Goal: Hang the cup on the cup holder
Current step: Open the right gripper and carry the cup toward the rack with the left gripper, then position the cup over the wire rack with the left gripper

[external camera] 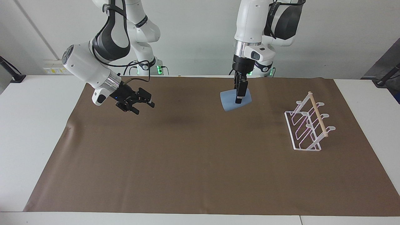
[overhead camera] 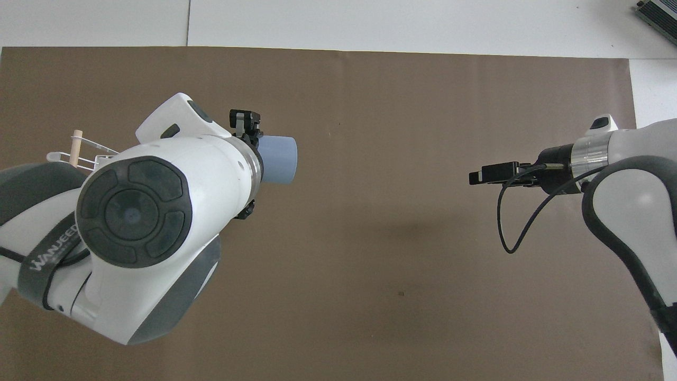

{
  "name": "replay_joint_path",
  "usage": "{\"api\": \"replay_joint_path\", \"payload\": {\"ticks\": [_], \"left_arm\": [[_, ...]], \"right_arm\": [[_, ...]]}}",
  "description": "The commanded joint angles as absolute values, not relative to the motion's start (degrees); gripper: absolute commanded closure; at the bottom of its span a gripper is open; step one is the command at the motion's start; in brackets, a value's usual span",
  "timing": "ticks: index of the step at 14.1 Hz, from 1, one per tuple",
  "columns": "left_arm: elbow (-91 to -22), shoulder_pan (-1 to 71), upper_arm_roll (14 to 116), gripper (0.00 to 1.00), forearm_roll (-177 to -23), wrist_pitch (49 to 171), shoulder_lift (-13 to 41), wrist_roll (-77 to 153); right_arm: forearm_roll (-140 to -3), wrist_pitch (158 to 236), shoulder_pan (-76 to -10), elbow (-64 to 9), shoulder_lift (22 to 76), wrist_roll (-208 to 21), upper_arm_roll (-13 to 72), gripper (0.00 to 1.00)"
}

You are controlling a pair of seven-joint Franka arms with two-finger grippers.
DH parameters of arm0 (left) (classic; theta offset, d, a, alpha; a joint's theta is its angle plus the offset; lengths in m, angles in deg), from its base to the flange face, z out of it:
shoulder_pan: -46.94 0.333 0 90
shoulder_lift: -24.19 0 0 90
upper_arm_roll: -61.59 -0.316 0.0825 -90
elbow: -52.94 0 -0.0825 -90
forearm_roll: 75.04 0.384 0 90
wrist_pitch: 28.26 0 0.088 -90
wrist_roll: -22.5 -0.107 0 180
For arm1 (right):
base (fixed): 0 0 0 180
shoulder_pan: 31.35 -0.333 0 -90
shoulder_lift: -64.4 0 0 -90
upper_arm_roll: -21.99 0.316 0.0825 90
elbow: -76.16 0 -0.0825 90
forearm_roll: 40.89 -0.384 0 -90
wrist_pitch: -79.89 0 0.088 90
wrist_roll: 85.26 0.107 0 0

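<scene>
The light blue cup point(external camera: 229, 102) lies tilted on its side in the air, held by my left gripper point(external camera: 239, 99), which points steeply down and is shut on it over the brown mat. The cup also shows in the overhead view point(overhead camera: 278, 160), sticking out from under the left arm. The white wire cup holder point(external camera: 307, 125) with its wooden rod stands on the mat toward the left arm's end, apart from the cup. In the overhead view the holder point(overhead camera: 78, 152) is mostly hidden by the left arm. My right gripper point(external camera: 141, 103) is open and empty over the mat toward the right arm's end.
The brown mat point(external camera: 193, 162) covers most of the white table point(external camera: 34, 131). Nothing else lies on the mat besides the holder.
</scene>
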State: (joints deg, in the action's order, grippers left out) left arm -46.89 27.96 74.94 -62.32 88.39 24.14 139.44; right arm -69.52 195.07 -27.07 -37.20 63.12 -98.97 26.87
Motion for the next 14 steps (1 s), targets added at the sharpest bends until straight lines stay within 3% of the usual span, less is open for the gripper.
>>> {"api": "replay_joint_path", "payload": {"ticks": [1, 6, 11, 14], "left_arm": [[-54.3, 31.1, 75.1, 1.00, -55.6, 88.4, 29.2, 136.7], [-61.0, 36.1, 75.1, 1.00, -40.8, 88.9, 32.6, 131.8], [-70.1, 38.4, 75.0, 1.00, -25.1, 88.6, 34.4, 131.6], [-71.4, 41.0, 75.1, 1.00, -19.3, 88.4, 33.5, 132.0]], "right_arm": [[-57.4, 198.0, -28.4, -36.8, 63.5, -94.8, 27.3, 0.00], [-42.4, 190.7, -28.6, -30.0, 64.5, -81.4, 28.2, 0.00], [-41.9, 177.4, -27.6, -17.7, 64.8, -78.3, 27.8, 0.00], [-42.7, 175.3, -26.6, -17.6, 65.6, -78.3, 27.0, 0.00]]}}
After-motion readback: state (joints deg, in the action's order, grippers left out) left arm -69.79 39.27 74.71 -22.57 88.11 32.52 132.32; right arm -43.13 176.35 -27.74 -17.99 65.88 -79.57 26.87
